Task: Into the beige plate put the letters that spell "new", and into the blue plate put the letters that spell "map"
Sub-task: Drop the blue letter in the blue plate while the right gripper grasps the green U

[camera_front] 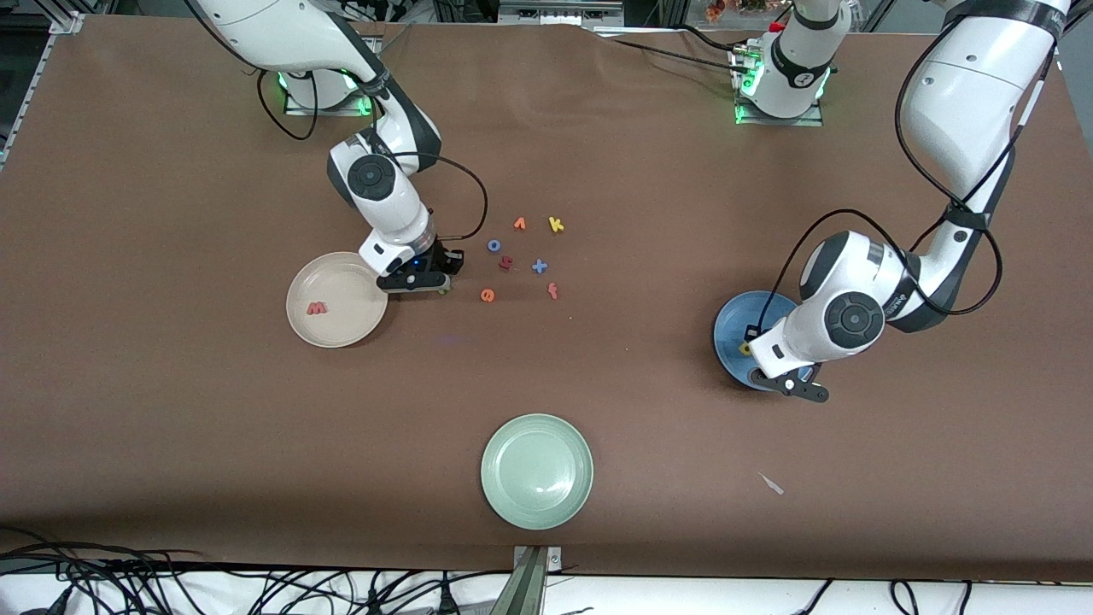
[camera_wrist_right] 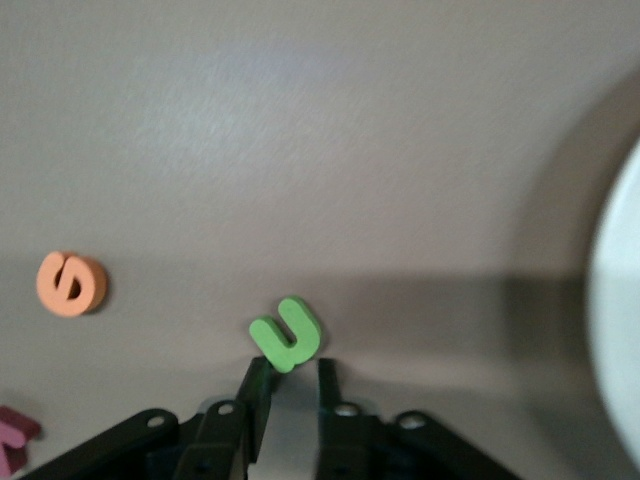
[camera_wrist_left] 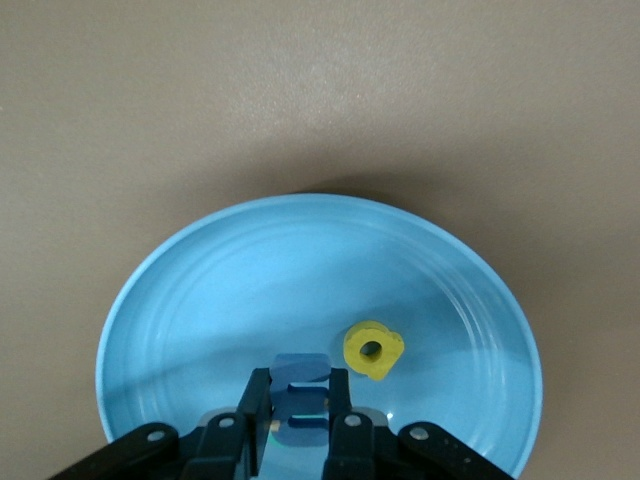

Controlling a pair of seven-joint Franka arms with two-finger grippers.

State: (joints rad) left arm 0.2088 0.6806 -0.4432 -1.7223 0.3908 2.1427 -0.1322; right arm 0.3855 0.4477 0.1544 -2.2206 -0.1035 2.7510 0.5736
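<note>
Foam letters sit in three places. Nearest, over the sky-blue plate at the left arm's end, the left gripper has its fingers clamped on the blue m, a yellow round-bowled letter lying in the plate at the m's two o'clock. Farther up, the pinkish-red w lies in the beige plate. Just beside that plate, the right gripper is still open at the green n, the orange e resting nearby on the brown table.
</note>
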